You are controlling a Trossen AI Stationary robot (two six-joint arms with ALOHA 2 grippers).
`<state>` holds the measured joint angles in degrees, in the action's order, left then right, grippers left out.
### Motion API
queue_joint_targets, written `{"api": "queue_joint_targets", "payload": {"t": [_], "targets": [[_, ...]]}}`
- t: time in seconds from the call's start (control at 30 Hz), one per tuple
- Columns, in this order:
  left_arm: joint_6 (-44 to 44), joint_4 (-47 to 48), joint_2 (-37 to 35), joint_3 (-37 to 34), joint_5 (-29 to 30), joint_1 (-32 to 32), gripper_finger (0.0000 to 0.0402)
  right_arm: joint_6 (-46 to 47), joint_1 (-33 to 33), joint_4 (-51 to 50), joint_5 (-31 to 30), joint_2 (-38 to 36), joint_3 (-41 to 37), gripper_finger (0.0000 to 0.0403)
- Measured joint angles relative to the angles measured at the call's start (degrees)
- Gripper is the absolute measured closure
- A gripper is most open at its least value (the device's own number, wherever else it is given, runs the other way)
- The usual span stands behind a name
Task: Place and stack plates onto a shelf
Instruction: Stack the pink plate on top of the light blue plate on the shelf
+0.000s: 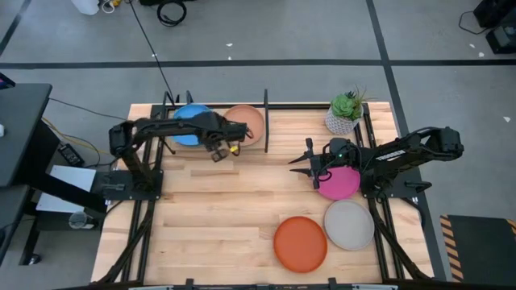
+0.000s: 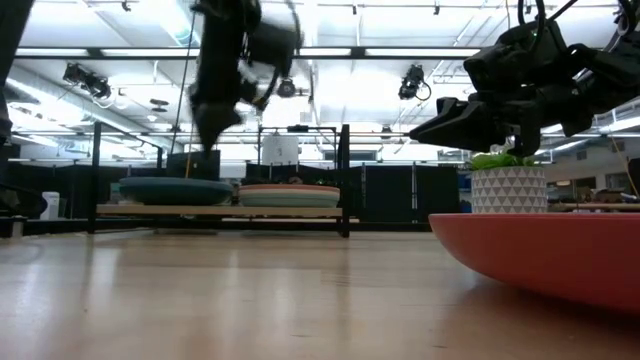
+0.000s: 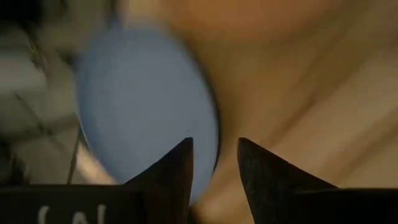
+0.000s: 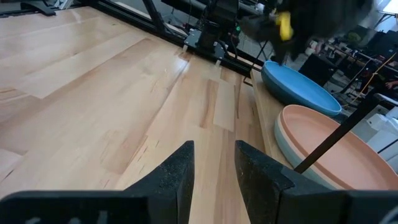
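shelf (image 1: pixel 265 121): far edge of the table, bright blue plate (image 1: pixel 189 122) and peach plate (image 1: pixel 246 122) in its bays
loose plates: magenta plate (image 1: pixel 343 184), grey plate (image 1: pixel 350 225), orange plate (image 1: pixel 300 242) on the table
left gripper (image 1: pixel 228 150): over the shelf, narrow gap, empty
right gripper (image 1: pixel 300 164): beside magenta plate, narrow gap, empty

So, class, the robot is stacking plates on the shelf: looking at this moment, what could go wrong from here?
1. The left gripper hovers with empty, open jaws by the shelf; swinging away, it might clip the bright blue plate or the peach plate.
2. The right gripper sits beside the magenta plate near the potted plant; lifting, the arm might knock the plant.
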<state>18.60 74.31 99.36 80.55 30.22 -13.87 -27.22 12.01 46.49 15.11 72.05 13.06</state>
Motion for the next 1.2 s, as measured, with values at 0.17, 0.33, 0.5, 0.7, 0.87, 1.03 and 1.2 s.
{"api": "queue_joint_targets", "payload": {"t": [0.17, 0.33, 0.5, 0.7, 0.87, 1.03, 1.2], "targets": [[0.23, -18.28, -4.4, 0.03, 2.35, 6.81, 0.028, 0.04, 0.0, 0.01, 0.0, 0.0, 0.0, 0.0282], [2.1, -30.0, -4.57, 0.07, -1.75, 12.84, 0.0281, 0.07, 0.0, -0.2, 0.0, 0.0, 0.0, 0.0282], [8.47, -33.96, -1.87, 0.03, -6.06, 16.28, 0.0281, 0.1, 0.0, 0.14, 0.0, 0.01, 0.0, 0.0282], [13.09, -34.78, 2.53, 0.0, -8.69, 19.62, 0.0281, 0.67, 0.0, 0.12, -0.44, 0.0, 0.0, 0.0282], [12.34, -42.04, 7.46, 0.0, -11.34, 22.49, 0.0281, 1.97, -0.01, -0.59, -0.44, 0.0, 0.0, 0.0282], [7.59, -48.06, 11.61, 0.0, -15.36, 24.49, 0.0281, 2.98, -0.02, -2.81, -0.44, 0.02, -0.02, 0.0282], [-0.87, -50.44, 13.65, -0.04, -15.16, 25.41, 0.0281, 3.54, -0.01, -4.08, -0.44, 0.01, -0.02, 0.0282]]}}
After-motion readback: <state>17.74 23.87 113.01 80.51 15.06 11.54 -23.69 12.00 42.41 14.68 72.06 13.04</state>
